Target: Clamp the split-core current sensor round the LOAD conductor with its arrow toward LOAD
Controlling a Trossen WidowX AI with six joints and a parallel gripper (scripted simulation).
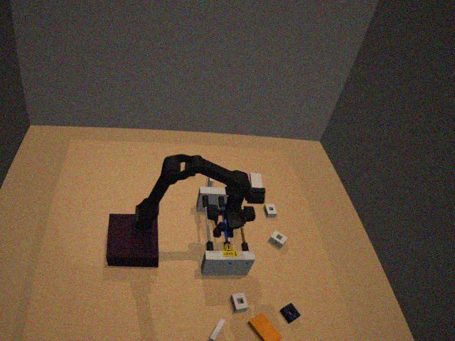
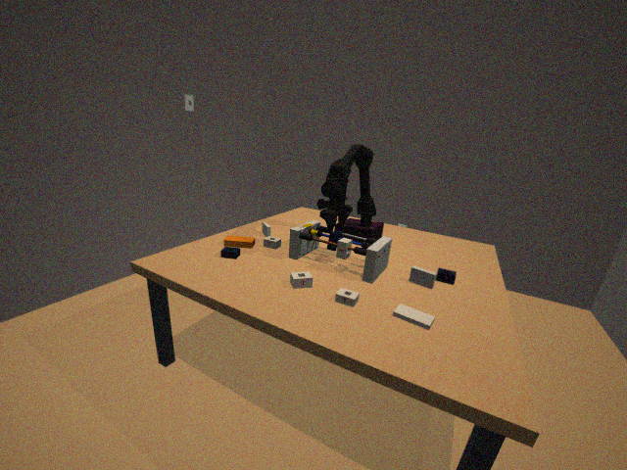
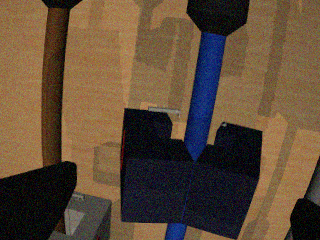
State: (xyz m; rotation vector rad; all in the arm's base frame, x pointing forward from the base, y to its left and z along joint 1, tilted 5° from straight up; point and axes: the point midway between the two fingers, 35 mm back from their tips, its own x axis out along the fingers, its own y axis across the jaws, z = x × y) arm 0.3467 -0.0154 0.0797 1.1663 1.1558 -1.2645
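Note:
The dark blue split-core sensor (image 3: 187, 183) (image 1: 221, 228) sits round the blue conductor (image 3: 207, 80) (image 1: 222, 212), which runs to the yellow LOAD collar (image 1: 227, 247) at the near end block (image 1: 227, 264). Its two halves meet along the conductor, with a V-shaped notch at the top edge. I cannot see its arrow. My gripper (image 3: 188, 195) (image 1: 225, 224) (image 2: 331, 228) is open. Its fingers stand wide on either side of the sensor, clear of its flanks.
A brown conductor (image 3: 54, 87) (image 1: 242, 234) and a grey one (image 1: 207, 227) run beside the blue one. Loose white sensors (image 1: 278, 239) (image 1: 270, 209) (image 1: 239, 301), a dark one (image 1: 289, 312), an orange block (image 1: 264, 326) and a white bar (image 1: 217, 329) lie around. The arm's dark base (image 1: 132, 244) is at the left.

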